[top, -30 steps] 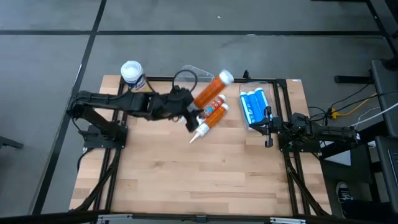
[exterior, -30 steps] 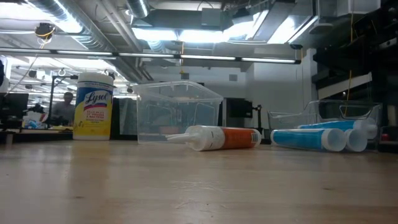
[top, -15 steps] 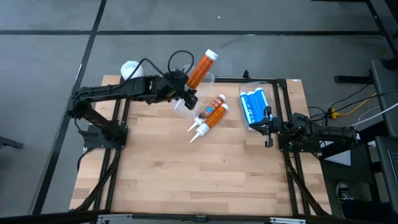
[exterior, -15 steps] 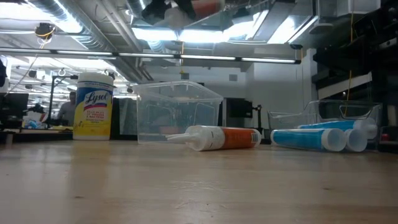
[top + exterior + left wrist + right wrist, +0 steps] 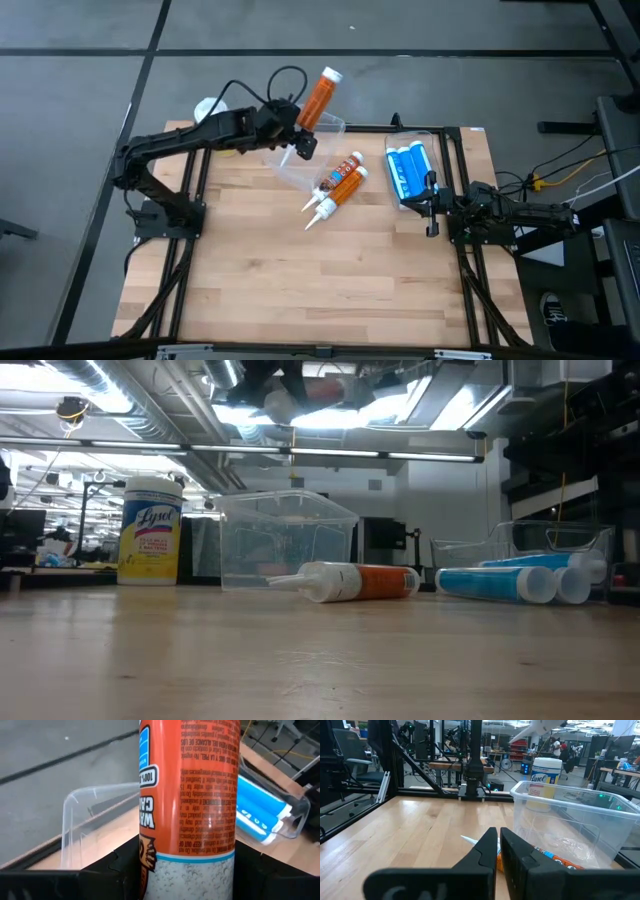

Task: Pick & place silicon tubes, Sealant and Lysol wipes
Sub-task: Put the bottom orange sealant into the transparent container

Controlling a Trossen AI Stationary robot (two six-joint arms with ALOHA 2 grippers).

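While its jaws pinch an orange tube, the left arm reaches over the clear bin.

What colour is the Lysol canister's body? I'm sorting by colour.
Yellow, with a white lid: the Lysol wipes, best in the low view.

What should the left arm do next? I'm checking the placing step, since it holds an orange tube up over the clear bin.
Probably lower the orange tube into the clear bin before letting go. The left gripper is shut on it high above the table, and the bin below looks empty. Two more orange tubes lie on the wood. The right gripper waits shut beside the blue tubes.
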